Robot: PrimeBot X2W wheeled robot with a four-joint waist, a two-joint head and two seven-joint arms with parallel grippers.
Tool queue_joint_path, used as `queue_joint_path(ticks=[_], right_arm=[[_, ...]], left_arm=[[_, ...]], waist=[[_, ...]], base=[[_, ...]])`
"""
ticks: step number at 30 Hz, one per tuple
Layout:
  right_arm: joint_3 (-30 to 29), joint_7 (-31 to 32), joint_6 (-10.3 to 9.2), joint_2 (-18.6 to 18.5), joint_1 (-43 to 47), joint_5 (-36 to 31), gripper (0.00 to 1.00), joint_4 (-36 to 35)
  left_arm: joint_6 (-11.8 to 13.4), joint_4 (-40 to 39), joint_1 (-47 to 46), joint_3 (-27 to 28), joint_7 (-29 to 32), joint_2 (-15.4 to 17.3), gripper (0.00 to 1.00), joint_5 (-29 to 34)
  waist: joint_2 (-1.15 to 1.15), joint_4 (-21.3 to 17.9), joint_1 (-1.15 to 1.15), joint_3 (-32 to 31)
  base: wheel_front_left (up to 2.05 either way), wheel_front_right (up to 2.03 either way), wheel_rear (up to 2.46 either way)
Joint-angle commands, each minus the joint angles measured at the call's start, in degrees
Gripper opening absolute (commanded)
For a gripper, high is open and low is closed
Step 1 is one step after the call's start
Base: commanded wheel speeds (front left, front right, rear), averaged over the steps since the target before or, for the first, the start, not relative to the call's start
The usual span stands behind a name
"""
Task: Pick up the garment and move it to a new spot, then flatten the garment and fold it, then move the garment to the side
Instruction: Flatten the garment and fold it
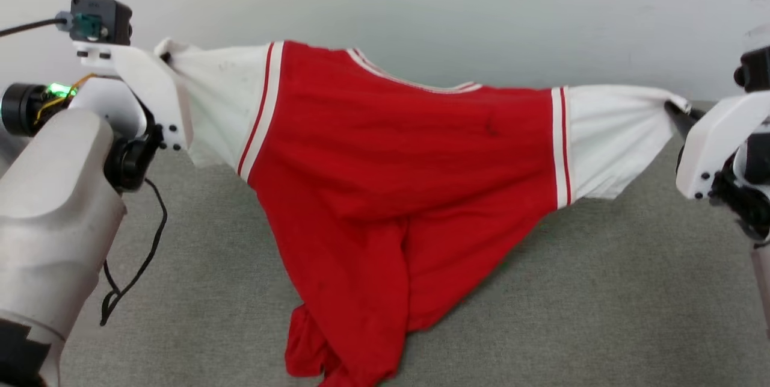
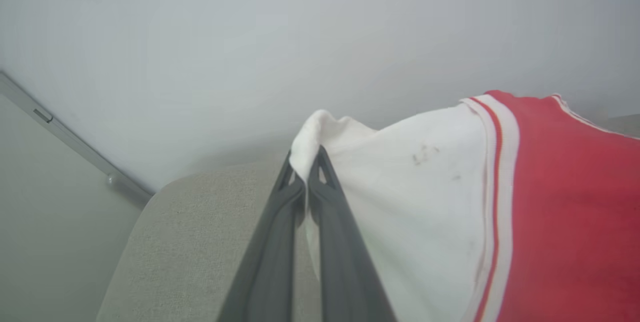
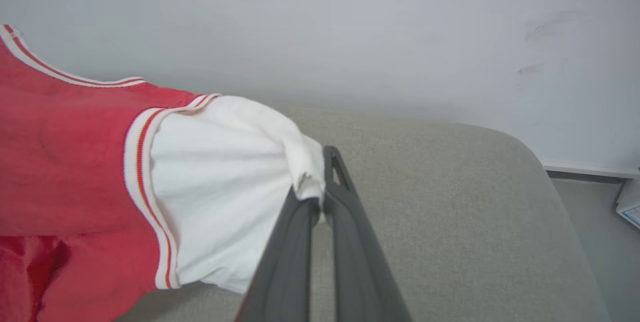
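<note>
The garment [image 1: 397,152], a bright red soft-fabric T-shirt with white short sleeves and striped trim, is lifted and hangs stretched between the 2 grippers, its lower hem sagging onto the grey-green fabric surface [image 1: 601,291] beneath them. Flattening, folding and setting it aside all look yet to do. The left gripper [image 2: 305,164] is clamped on 1 white sleeve's tip, the right gripper [image 3: 320,187] on the other's

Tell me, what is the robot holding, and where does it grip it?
The garment: left gripper pinches one white sleeve's edge, right gripper the other.
</note>
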Motion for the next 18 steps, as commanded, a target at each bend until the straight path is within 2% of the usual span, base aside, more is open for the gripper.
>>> queue_joint_path(ticks=[1, 9, 18], right_arm=[[0.63, -1.16, -0.02, -0.62, -2.74, -0.44, 0.00, 1.64], [3.24, -6.29, -0.03, -1.52, -17.76, -1.97, 0.00, 9.07], [4.95, -16.71, -0.03, -0.98, -37.80, -5.16, 0.00, 15.47]], left_arm=[[0.21, 1.19, -2.08, -0.14, -1.51, -1.03, 0.00, 0.91], [0.69, 6.65, -13.53, 0.55, -8.75, -3.36, 0.00, 4.18], [1.76, 10.48, -29.20, 2.80, -18.85, -4.21, 0.00, 6.84]], waist=[[0.00, -0.04, 0.00, 0.29], [0.00, -0.70, 0.00, 5.86], [0.00, -2.06, 0.00, 16.04]], base=[[0.00, 0.00, 0.00], [0.00, 0.00, 0.00], [0.00, 0.00, 0.00]])
